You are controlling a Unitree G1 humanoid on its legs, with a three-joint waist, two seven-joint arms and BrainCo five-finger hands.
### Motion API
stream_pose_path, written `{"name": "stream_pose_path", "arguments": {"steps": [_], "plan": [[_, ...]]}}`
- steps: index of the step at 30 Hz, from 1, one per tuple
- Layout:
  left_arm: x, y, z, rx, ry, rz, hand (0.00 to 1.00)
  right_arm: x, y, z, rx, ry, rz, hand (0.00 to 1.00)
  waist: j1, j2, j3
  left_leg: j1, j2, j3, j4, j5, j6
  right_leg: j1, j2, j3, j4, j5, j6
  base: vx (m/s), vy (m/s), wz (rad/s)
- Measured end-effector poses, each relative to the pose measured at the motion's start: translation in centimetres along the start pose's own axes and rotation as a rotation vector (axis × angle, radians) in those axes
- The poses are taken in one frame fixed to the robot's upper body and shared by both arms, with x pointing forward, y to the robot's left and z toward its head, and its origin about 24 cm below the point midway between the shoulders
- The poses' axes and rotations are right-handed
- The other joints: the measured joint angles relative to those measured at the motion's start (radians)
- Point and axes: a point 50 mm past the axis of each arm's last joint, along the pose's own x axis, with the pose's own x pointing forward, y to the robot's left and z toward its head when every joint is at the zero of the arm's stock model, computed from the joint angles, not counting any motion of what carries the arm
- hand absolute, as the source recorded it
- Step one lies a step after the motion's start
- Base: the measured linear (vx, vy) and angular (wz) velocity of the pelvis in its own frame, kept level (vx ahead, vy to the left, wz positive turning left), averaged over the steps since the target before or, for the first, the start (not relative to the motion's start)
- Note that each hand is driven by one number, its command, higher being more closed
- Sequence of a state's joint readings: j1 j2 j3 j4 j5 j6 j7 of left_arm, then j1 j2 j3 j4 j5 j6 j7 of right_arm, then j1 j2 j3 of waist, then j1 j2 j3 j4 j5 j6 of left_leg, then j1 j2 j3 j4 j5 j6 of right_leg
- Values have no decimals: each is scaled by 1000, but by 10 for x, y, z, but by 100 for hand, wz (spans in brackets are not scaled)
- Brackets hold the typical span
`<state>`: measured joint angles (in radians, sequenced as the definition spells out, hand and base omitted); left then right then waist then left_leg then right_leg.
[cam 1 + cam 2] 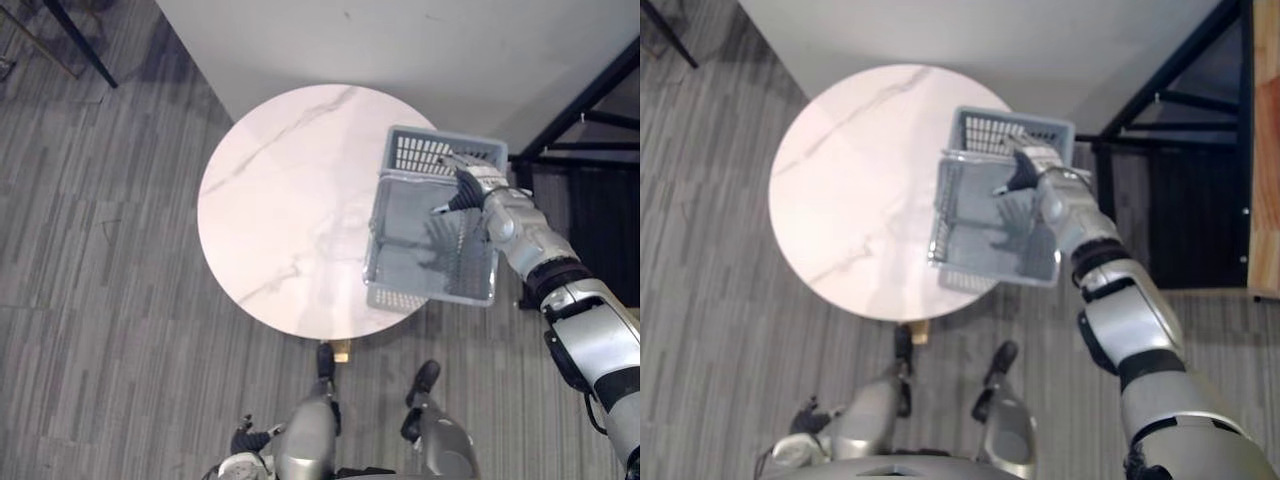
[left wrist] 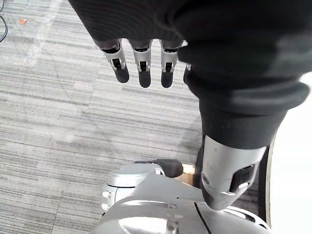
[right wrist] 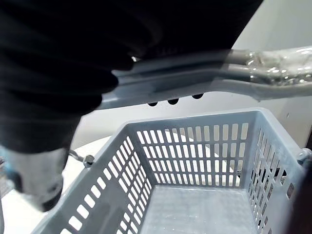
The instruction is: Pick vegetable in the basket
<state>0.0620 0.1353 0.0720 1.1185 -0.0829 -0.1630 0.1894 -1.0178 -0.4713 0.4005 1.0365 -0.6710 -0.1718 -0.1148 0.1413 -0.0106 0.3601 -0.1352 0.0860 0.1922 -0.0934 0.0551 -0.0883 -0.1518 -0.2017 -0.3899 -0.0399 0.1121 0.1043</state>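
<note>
1. At the right edge of the round white counter (image 1: 280, 200), the grey slotted basket (image 1: 432, 152) reaches partly past the rim.
2. My right robot hand (image 1: 470, 186) has its fingers spread at the basket's handle (image 3: 195, 78), not yet gripping it.
3. My left robot hand (image 2: 140, 59) hangs low over the striped grey floor (image 1: 100, 300), fingers straight, holding nothing.

Grey slotted plastic basket (image 1: 420, 152): matt, smooth. Round white marble-look table (image 1: 280, 200): glossy, v. smooth. Grey striped carpet floor (image 1: 100, 300): rough, matt, I'd say.
</note>
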Motion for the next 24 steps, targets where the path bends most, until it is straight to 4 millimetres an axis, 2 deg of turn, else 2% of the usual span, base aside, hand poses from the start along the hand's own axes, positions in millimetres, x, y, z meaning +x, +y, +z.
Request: {"name": "stream_pose_path", "arguments": {"steps": [11, 18, 24], "plan": [[0, -1, 0, 26, -4, -8, 0, -1, 2, -2, -7, 12, 1, 100, 1, 2, 1, 2, -1, -4, 0, 3, 2, 2, -2, 0, 4, 0, 0, 0, 0, 0], [0, -1, 0, 28, -3, -8, 0, -5, 12, -4, -10, 18, 29, 100, 3, 2, 1, 19, -1, -5, -1, 3, 2, 19, -2, 1, 4, 0, 0, 0, 0, 0], [0, -1, -1, 38, 9, -10, 0, -8, 24, 8, -56, -45, 94, 100, 1, 2, 1, 46, 1, 6, -1, 3, 1, 38, -1, 13, 4, 0, 0, 6, 6, -5]]}}
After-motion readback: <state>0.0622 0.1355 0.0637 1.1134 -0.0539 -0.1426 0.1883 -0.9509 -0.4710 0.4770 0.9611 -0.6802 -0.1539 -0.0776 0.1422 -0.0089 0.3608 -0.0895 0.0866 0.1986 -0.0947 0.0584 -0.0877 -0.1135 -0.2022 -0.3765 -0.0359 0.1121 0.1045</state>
